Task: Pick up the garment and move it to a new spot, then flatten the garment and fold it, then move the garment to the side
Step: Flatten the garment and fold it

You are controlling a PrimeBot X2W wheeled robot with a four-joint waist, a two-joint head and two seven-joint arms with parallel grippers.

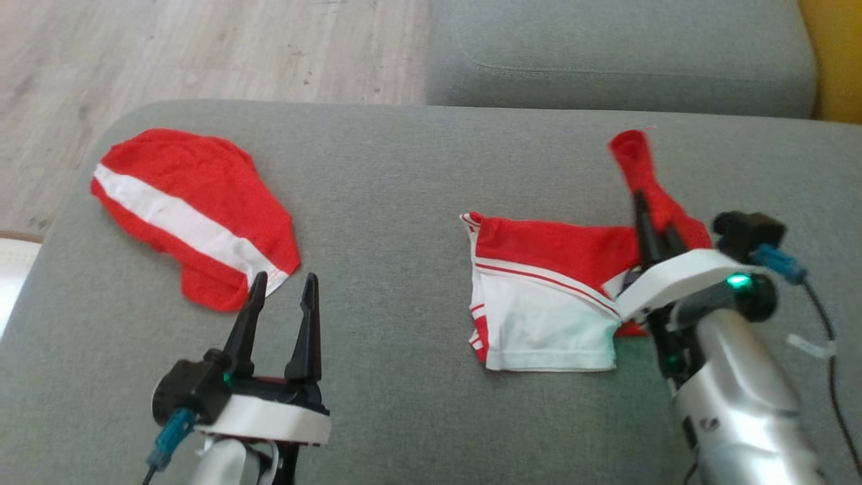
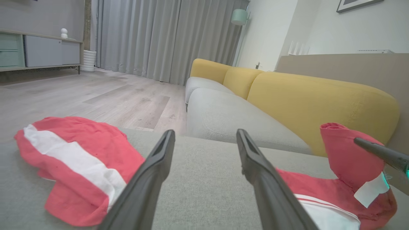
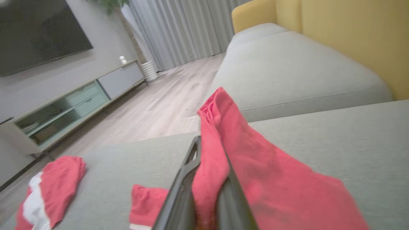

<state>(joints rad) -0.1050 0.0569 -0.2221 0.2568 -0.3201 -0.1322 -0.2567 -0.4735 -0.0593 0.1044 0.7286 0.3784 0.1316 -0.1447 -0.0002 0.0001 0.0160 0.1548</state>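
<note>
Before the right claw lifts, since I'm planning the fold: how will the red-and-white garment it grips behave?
Probably floppy: the garment bunches and droops around the right claw, shut on its raised red end. Likely light, since that thin pinch holds the end up. It may drag on the grey cushion, cloth against cloth.

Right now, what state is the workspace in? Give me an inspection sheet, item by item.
Surface: grey cushion, bare between the two garments.
Job's things: right garment, red and white, one red end lifted, the rest lying on the cushion.
Clutter: left garment, red with a white band, crumpled on the cushion.
Grippers: right gripper, fingers shut on the right garment; left gripper, fingers open, holding nothing.
Cables: right cable and left cable, each with a blue plug at the wrist, clear of the garments.
Surroundings: wood floor, yellow sofa, grey curtains, cabinet.
</note>
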